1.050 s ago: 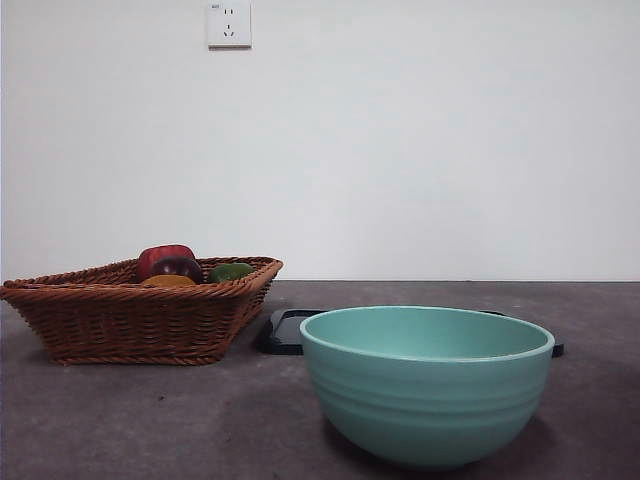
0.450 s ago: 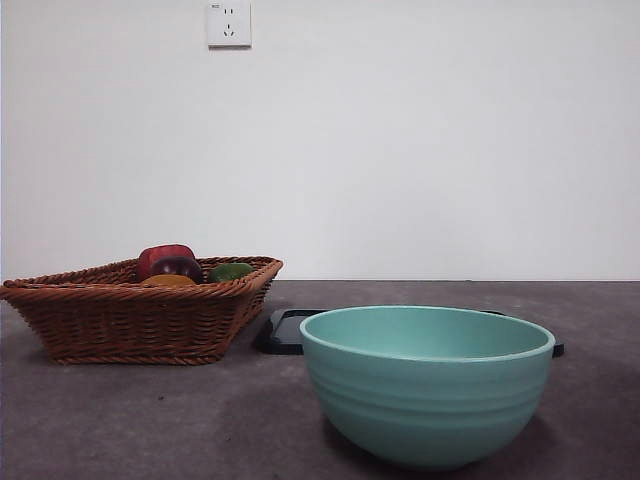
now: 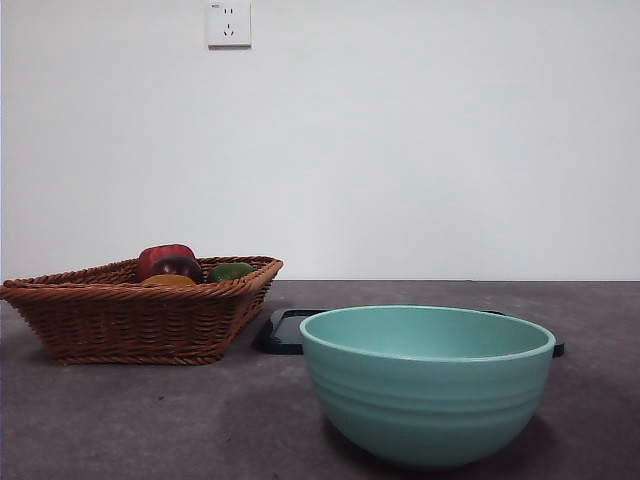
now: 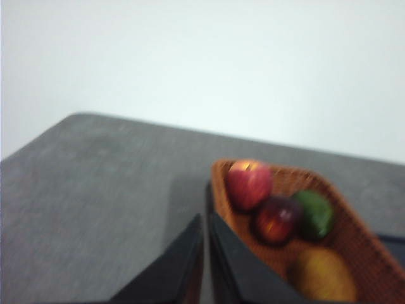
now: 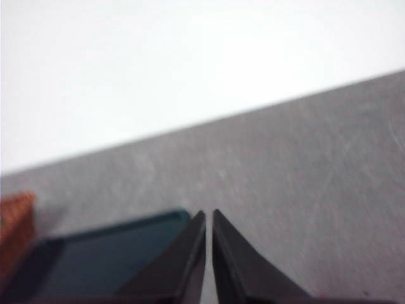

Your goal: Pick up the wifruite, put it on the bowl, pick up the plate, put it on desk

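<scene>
The wifruite (image 4: 321, 276) lay in the wicker basket (image 3: 140, 318) at far left, behind the teal bowl (image 3: 427, 385). Left gripper (image 4: 205, 220) and right gripper (image 5: 209, 215) hung pinched together, empty.

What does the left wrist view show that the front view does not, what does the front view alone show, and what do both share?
Only the left wrist view shows the left gripper, jaws shut, above the desk beside the basket, and the brownish-orange wifruite in full.

Only the front view shows the teal bowl and the wall socket.

Both show the basket, part of the dark plate, the red apple, the dark purple fruit and the green fruit.
</scene>
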Robot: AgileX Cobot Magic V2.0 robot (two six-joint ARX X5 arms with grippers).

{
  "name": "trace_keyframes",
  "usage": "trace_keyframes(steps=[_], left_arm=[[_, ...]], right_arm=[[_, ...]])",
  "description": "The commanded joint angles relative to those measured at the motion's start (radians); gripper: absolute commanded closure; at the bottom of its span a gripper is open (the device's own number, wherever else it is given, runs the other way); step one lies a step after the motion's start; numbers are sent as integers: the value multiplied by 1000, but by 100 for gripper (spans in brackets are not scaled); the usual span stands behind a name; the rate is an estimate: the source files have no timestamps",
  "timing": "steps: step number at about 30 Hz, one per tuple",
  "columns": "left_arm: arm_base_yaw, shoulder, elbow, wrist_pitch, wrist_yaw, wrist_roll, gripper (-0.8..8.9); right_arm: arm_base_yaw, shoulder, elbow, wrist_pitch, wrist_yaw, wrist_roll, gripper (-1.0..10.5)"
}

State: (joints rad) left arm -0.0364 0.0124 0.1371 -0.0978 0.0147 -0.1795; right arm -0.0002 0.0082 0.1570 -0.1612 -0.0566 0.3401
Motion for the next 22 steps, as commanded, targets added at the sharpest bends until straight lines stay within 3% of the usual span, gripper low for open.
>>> trace_keyframes(steps=[1, 7, 14, 22], left_arm=[[-13, 19, 43, 15, 3, -26, 797], [-32, 74, 151, -6, 4, -28, 798], [-38, 187, 354, -165, 17, -53, 797], [-39, 335, 604, -360, 237, -65, 797]], right_arm=[[11, 21, 70, -54, 5, 92, 937], [39, 98, 251, -231, -11, 97, 937], [58, 213, 424, -415, -87, 85, 937], [95, 303, 530, -494, -272, 6, 937]])
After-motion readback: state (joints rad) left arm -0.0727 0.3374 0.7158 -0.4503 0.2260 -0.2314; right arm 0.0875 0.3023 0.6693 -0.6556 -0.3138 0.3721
